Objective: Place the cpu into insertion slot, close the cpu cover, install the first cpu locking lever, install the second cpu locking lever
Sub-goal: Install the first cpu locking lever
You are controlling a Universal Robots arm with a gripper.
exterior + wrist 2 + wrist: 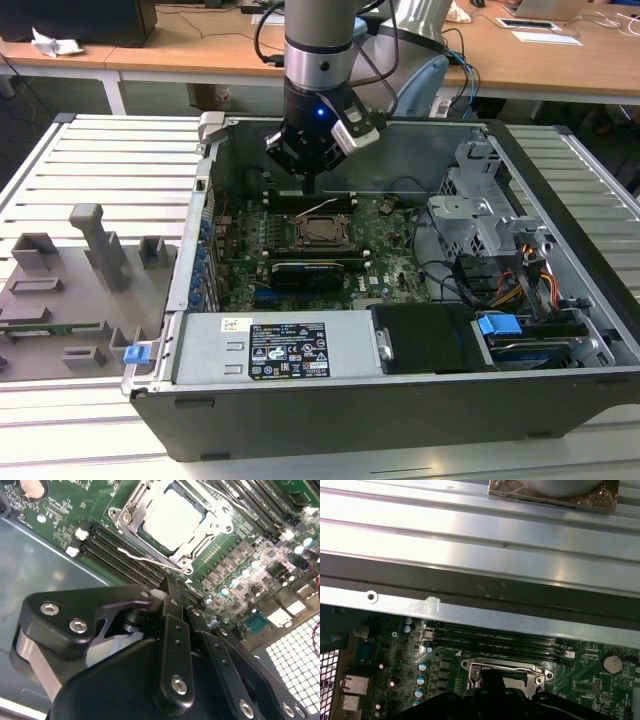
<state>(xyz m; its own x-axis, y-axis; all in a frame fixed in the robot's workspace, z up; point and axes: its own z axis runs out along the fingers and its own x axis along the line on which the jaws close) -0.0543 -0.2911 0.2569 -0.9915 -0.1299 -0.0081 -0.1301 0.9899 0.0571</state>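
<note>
Black linkage and screw-studded fingers of the gripper (172, 592) fill the near part of the second wrist view, drawn narrow with their tips together and nothing between them, just above a thin wire locking lever (145, 560) that stands raised beside the socket. Beyond them the cpu (172, 517) lies flat in its socket with the cpu cover (150, 507) shut around it, its metal face showing through the window. In the exterior view the gripper (310, 185) hangs over the socket (322, 230) inside the open computer case (400, 400).
</note>
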